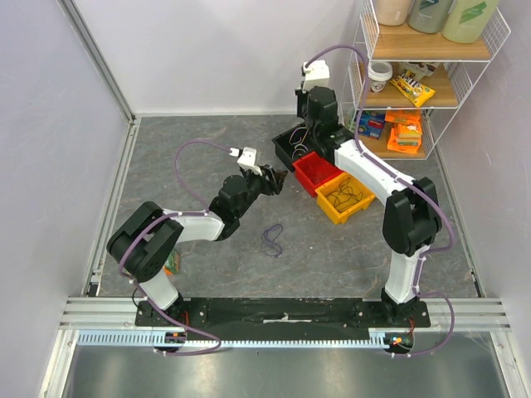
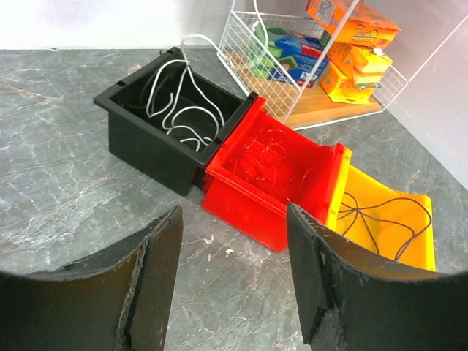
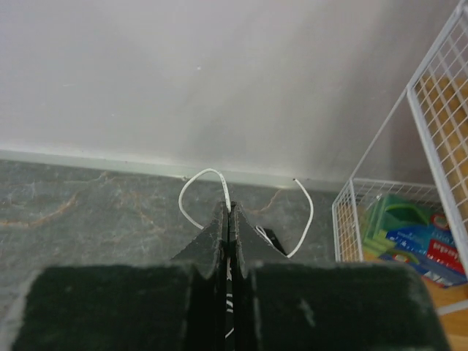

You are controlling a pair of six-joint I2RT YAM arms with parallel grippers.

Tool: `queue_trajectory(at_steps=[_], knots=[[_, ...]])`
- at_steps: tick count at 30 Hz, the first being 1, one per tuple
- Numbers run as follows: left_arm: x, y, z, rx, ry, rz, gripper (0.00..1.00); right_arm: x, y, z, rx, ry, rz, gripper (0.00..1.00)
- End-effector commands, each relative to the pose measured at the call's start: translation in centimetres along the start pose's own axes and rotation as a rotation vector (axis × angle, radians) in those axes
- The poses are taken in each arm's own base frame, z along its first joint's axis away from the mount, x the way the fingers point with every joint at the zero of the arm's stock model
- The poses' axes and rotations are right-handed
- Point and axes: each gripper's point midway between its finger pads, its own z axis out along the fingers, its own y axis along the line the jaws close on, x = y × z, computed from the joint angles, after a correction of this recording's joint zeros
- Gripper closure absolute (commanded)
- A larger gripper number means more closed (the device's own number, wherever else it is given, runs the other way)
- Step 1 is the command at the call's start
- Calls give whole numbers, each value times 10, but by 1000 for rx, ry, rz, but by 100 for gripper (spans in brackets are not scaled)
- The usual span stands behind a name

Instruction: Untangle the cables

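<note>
Right end effector [image 3: 229, 208] pinches white cable [image 3: 181, 199] above black bin [image 2: 146, 142]. Left end effector [image 2: 234, 219] spread, empty. Purple cable [image 1: 272, 240], 6 o'clock of bin, unsorted.

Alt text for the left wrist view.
A black bin of white cable, a red bin of red cable and a yellow bin of dark cable stand in a row. The open left hand frames them, a wire shelf behind.

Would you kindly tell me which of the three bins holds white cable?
The black bin, leftmost in the left wrist view; the red bin holds red strands, the yellow bin dark strands.
</note>
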Motion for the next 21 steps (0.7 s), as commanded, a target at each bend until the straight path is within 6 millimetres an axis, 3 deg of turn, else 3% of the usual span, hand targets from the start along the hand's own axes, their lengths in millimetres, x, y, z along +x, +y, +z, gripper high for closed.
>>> queue_trajectory(at_steps=[1, 6, 10, 12, 16, 21], knots=[[-29, 2, -3, -21, -98, -42, 35, -27, -1, -21, -17, -37, 179, 100], [-27, 9, -4, -45, -99, -40, 35, 17, 0, -17, -65, 89, 364, 100], [-23, 13, -1, -51, -91, -45, 35, 31, 33, -22, -251, 180, 524, 100], [-23, 13, 0, -51, -90, -48, 35, 44, 38, -23, -259, 227, 553, 100], [-17, 14, 1, -52, -77, -48, 35, 74, 34, -14, -220, 269, 500, 100], [-14, 17, 3, -59, -67, -52, 34, 134, 17, 4, -131, 377, 357, 100]])
